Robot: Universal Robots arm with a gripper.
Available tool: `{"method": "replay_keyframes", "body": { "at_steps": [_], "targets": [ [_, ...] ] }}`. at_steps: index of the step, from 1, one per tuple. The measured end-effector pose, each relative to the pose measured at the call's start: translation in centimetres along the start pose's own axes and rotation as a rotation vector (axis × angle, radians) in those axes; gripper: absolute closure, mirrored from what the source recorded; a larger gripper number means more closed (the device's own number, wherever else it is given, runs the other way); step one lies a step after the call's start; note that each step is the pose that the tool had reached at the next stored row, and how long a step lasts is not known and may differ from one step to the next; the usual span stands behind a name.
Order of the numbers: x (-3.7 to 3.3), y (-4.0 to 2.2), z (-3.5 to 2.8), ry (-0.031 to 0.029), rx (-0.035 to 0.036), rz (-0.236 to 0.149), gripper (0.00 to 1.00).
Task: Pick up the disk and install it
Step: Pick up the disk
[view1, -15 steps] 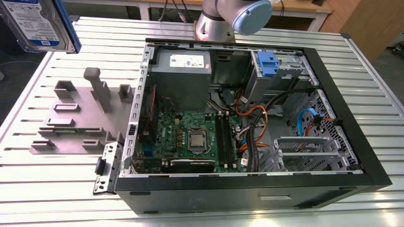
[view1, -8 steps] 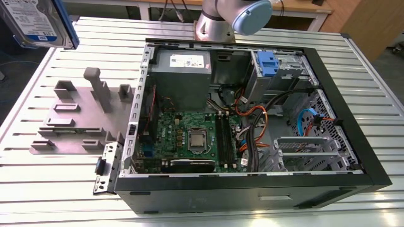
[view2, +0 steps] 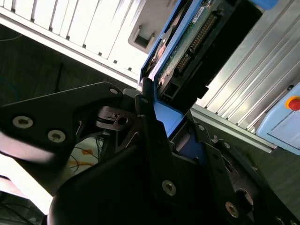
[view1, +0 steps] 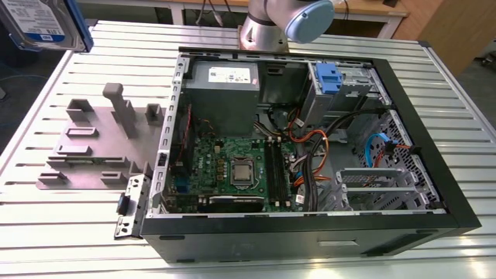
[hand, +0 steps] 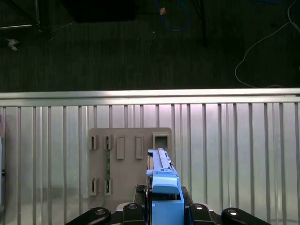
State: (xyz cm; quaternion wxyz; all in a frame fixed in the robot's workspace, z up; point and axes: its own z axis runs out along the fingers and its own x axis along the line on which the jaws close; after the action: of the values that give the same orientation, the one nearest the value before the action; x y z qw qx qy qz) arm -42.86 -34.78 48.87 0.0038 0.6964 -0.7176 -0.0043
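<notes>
Tool (hand: pixel 164 208), black and angular, around flat silver disk (view1: pixel 40 22), blue plastic frame.

Black pincer (hand: pixel 164 209), silver arm (view1: pixel 259 36), blue cap (view1: pixel 310 17)

A silver surface (view1: pixel 457 110) with long grooves is carrying two things. A big black computer box (view1: pixel 271 235) is lying open on it, toward the exterior view's right. A flat grey tray (view1: pixel 85 160) with little stands is sitting just beside it, on the exterior view's left.
</notes>
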Motion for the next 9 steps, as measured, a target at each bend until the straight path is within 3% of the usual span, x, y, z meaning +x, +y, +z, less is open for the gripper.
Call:
{"method": "replay_keyframes", "body": {
  "at_steps": [5,9],
  "targets": [
    [0.00,0.01,-0.95,0.0001,-0.0001,0.000,0.64],
    [0.00,0.01,-0.99,0.0000,0.0001,0.000,0.64]
  ]
}}
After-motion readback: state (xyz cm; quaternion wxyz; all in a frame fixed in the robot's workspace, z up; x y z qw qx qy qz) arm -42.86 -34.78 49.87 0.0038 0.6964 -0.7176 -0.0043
